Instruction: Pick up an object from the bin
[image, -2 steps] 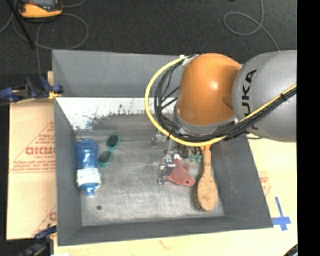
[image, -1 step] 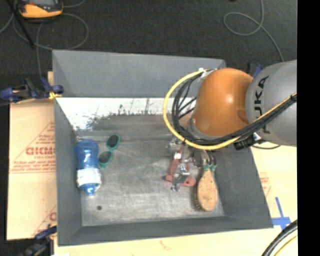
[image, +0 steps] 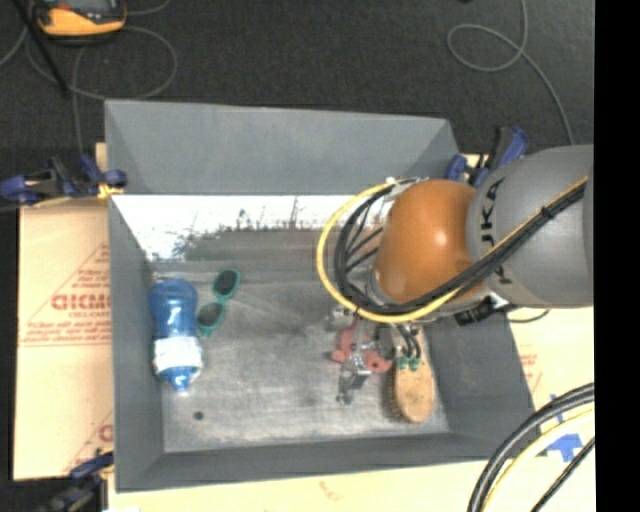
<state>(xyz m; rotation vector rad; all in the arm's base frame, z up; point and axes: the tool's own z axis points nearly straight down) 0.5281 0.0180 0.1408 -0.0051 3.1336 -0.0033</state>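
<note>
Camera view has the gripper (image: 352, 372) low over the bin's (image: 260, 392) right floor, just beside a wooden brush (image: 413, 393) by the wall. Whether its claw is apart or together cannot be told.

Robotics lab: KUKA arm (image: 540, 230) with orange wrist cover at 3 o'clock over grey metal bin (image: 280, 150), loose cables (image: 452, 45) on dark carpet floor (image: 300, 50) at 12 o'clock.
</note>
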